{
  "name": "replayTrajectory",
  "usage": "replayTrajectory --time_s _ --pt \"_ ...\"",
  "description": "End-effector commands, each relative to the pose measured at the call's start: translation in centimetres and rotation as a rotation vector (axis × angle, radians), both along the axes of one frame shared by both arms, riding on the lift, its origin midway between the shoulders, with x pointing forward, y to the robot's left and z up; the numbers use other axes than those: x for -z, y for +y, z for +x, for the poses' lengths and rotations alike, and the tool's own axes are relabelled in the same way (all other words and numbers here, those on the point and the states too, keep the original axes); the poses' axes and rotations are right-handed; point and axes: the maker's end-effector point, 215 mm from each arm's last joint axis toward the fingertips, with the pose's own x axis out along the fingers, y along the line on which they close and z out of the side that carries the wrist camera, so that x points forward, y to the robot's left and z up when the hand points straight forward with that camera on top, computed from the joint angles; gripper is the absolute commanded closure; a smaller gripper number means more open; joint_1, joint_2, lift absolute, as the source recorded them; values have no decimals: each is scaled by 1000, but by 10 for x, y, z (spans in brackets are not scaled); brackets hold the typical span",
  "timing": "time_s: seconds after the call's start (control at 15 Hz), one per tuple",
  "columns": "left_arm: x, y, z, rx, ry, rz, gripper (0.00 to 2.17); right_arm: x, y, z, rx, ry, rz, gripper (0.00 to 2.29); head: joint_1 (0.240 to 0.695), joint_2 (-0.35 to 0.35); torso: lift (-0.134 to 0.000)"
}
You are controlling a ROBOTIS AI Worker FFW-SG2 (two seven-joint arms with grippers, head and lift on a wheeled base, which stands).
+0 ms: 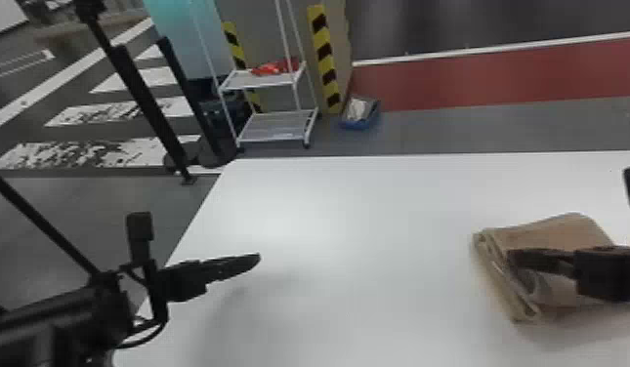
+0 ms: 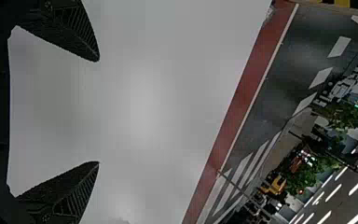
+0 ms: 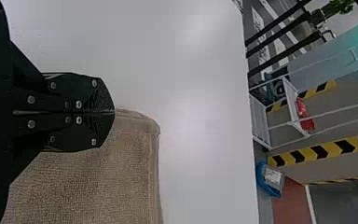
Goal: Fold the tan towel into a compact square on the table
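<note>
Left gripper (image 1: 258, 257) gapes wide, left of the tan towel (image 1: 562, 232); right gripper (image 1: 512, 257) narrow at it, any pinch unclear. Beyond the towel, leftward: white shelf cart (image 1: 264, 82); blue bin (image 1: 360, 125).

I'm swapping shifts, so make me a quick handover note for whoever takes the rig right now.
Left gripper: open, empty, over the left part of the table.
Right gripper: fingers shut, at the tan towel; whether they pinch cloth, I can't tell.
Towel: on the table's right side.
Done: folded into a layered bundle.
Left: probably check it's square, neaten its uneven left edge, then clear the right gripper.
</note>
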Motion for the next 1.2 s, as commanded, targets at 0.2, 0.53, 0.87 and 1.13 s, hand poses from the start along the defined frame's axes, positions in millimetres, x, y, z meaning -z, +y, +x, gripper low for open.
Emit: replayTrajectory --time_s 0.2,0.53,0.87,1.13 --pt "1 -1 0 4 2 -1 97 -8 -40 5 88 -34 27 1953 695 285 -125" --pt "1 -1 -1 7 2 -7 97 20 -26 10 51 -2 -36 1953 695 261 -125" --pt "1 3 -4 -1 2 -10 97 20 19 -2 -59 4 -29 1953 695 309 -125" --pt "1 5 -5 -2 4 -9 97 16 19 -11 -60 1 -9 1953 695 344 -125"
